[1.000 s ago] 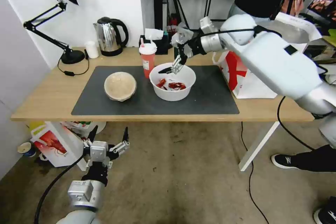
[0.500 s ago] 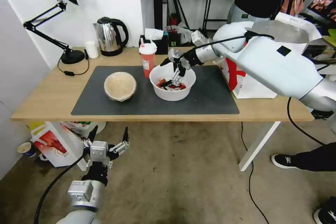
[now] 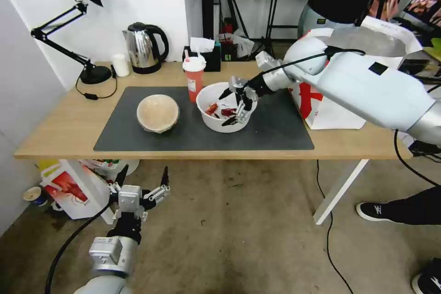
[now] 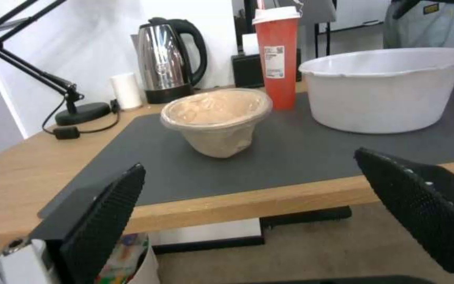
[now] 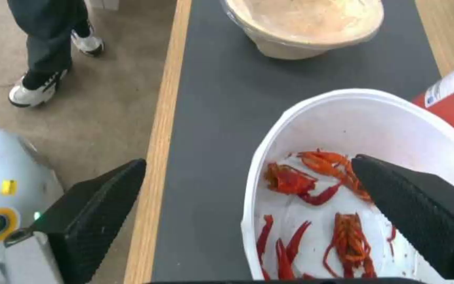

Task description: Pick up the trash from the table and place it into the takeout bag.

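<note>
You are looking at a long light-wood table [image 3: 59, 128] with white legs and a large dark grey mat [image 3: 275, 133] laid over its middle. On the mat sit a beige bowl [image 3: 157, 112], a wide white bowl [image 3: 216, 121] with red crayfish scraps and, just behind it, a red cup [image 3: 194, 77] with a lid. On the bare wood you have a black desk lamp [image 3: 94, 73], a small white cup [image 3: 121, 65], a kettle [image 3: 144, 48] and a black tissue box [image 3: 206, 59] along the back edge, and a white and red takeout bag [image 3: 326, 108] at the right end.
</note>
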